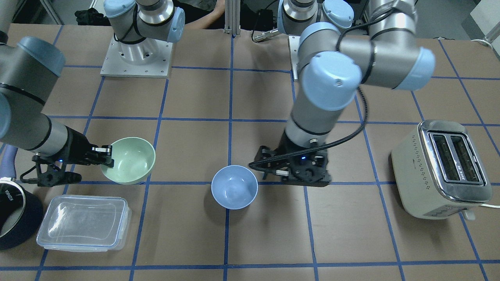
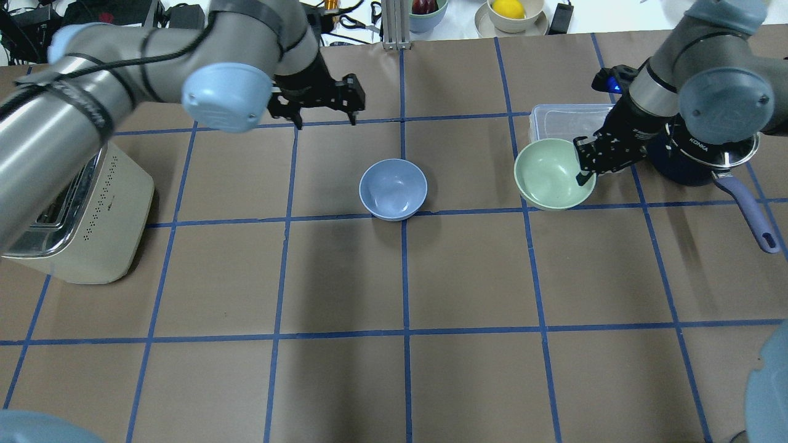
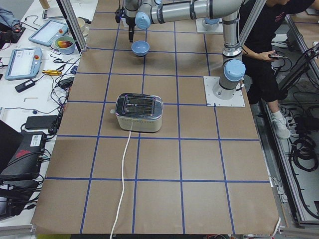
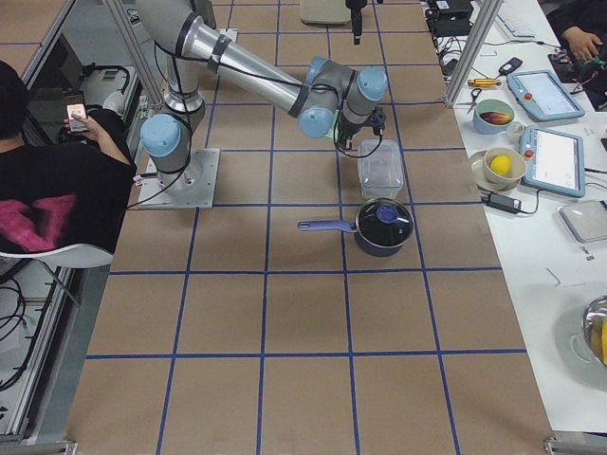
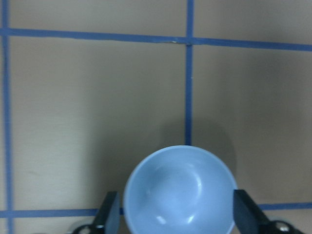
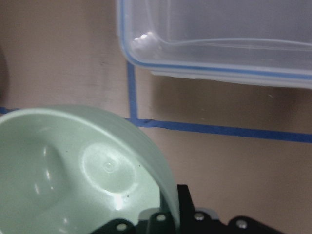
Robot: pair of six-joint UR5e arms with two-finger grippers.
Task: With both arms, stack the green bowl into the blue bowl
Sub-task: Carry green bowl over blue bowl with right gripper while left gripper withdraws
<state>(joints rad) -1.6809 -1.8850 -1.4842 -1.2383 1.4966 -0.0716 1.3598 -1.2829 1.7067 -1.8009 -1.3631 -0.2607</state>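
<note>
The pale green bowl is held tilted by its rim in my right gripper, one finger inside and one outside. It also shows in the overhead view and the right wrist view, where my right gripper is shut on the rim. The light blue bowl stands upright on the table's middle. My left gripper is open and empty, hovering just beyond the blue bowl. In the left wrist view the blue bowl lies between the spread fingertips.
A clear lidded container and a dark saucepan sit close to the green bowl, on the robot's right. A cream toaster stands on the robot's left. The table is brown paper with a blue tape grid.
</note>
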